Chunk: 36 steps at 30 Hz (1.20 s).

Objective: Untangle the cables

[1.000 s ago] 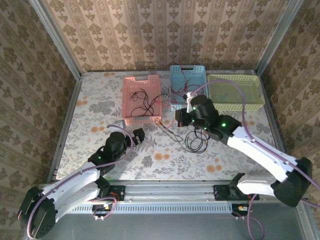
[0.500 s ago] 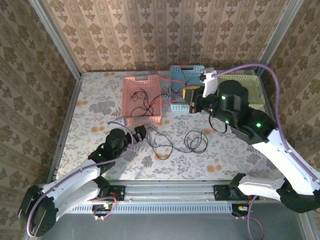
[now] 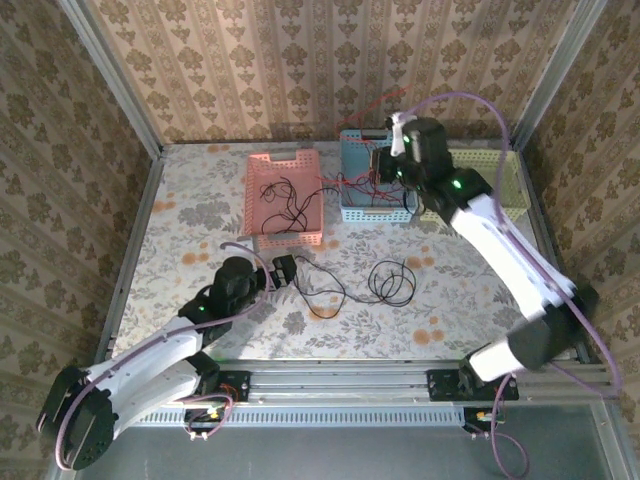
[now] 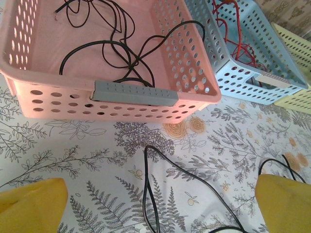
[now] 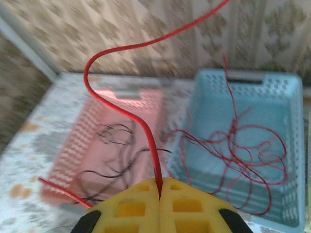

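Since the next move turns on the held strand, log that first.

Top view: your right end effector (image 3: 381, 166) hangs above the blue basket (image 3: 375, 213). The red cable (image 3: 368, 108) climbs from it toward the back wall, long axis up and across. Your left end effector (image 3: 283, 270) hovers above the surface (image 3: 200, 215), well apart from that basket, so the right arm is nearer the red tangle. Count: three baskets, namely the pink basket (image 3: 285, 240), blue, and the yellow basket (image 3: 512, 190). Two black loops (image 3: 392, 283) lie on the surface between the arms; one strand or two, cannot tell.

Left wrist view: fingers (image 4: 29, 204) spread wide, gripping nothing. A black cable (image 4: 146, 179) lies between them, running away toward the pink basket, which holds more black strands, number unclear.

Right wrist view: pads (image 5: 194, 194) pinched tight on the red cable, which rises, bends left, then sweeps right. Red strands (image 5: 243, 145) lie ahead-right in the blue basket, number unclear.
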Available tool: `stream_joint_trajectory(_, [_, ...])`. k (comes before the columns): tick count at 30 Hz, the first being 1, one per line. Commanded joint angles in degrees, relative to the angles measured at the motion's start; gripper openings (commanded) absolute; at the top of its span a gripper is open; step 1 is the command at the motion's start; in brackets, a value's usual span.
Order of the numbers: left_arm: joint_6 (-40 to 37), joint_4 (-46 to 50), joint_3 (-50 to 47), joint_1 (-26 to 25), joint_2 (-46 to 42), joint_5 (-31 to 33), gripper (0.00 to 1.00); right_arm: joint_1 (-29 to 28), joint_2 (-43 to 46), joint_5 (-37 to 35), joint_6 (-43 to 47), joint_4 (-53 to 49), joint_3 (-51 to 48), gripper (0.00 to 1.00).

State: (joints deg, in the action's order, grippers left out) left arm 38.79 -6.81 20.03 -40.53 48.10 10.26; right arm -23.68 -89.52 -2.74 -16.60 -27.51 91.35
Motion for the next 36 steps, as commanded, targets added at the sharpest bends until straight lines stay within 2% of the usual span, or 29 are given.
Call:
stream_joint_trajectory(1, [1.55,2.68,0.81,-0.52,-3.24,-0.51,1.0,2.44,-7.82,-0.97,2.14,-2.99,5.09,0.0])
stream_joint_trajectory(7, [2.87,4.78,-1.8,-0.62,-8.45,0.96,1.0,3.37,-21.01,-6.34,4.82,-4.61,7.66,0.0])
stream_joint_trajectory(11, [2.84,5.07,-2.11,-0.66,-9.5,1.44,1.0,5.49,-25.66,-5.32,2.48,-2.27,7.17,0.0])
stream_joint_trajectory(12, [2.64,5.05,-2.09,-0.64,-9.23,1.43,1.0,6.0,-26.63,-5.8,1.36,-2.95,7.94,0.04])
stream_joint_trajectory(14, [2.27,4.86,-1.54,-0.67,-8.39,1.14,1.0,6.33,-26.13,-7.5,-0.02,-5.11,7.94,0.36])
stream_joint_trajectory(16, [1.85,4.54,-0.97,-0.62,-6.99,0.34,1.0,6.32,-22.67,-9.7,-1.28,-4.12,4.87,0.45])
stream_joint_trajectory(18, [0.04,2.47,-0.71,-0.68,-4.65,-2.45,1.0,5.54,-16.44,-9.65,-2.07,-0.59,-0.85,0.48])
stream_joint_trajectory(21, [-1.44,1.02,1.44,-0.81,2.15,-6.45,1.0,2.25,-3.76,-8.84,-2.69,7.58,-14.79,0.5])
stream_joint_trajectory(23, [-2.6,2.57,3.8,-1.04,7.45,-5.63,1.0,-2.13,3.6,-10.18,-2.21,11.86,-25.17,0.52])
stream_joint_trajectory(26, [-3.37,4.16,5.69,-1.22,13.43,-2.04,1.0,-6.18,11.42,-10.78,-6.02,13.0,-36.26,0.53])
stream_joint_trajectory(29, [-4.37,2.53,6.86,-0.68,19.04,-0.83,1.0,-7.64,15.22,-10.53,-9.27,11.54,-43.32,0.53])
stream_joint_trajectory(33, [-8.99,3.3,11.64,-0.38,27.9,-3.04,1.0,-7.78,18.61,-8.28,-12.18,11.11,-49.86,0.54])
stream_joint_trajectory(36, [-11.82,0.3,12.56,-0.31,32.01,-2.75,0.93,-7.87,20.44,-7.28,-13.3,10.79,-52.68,0.54])
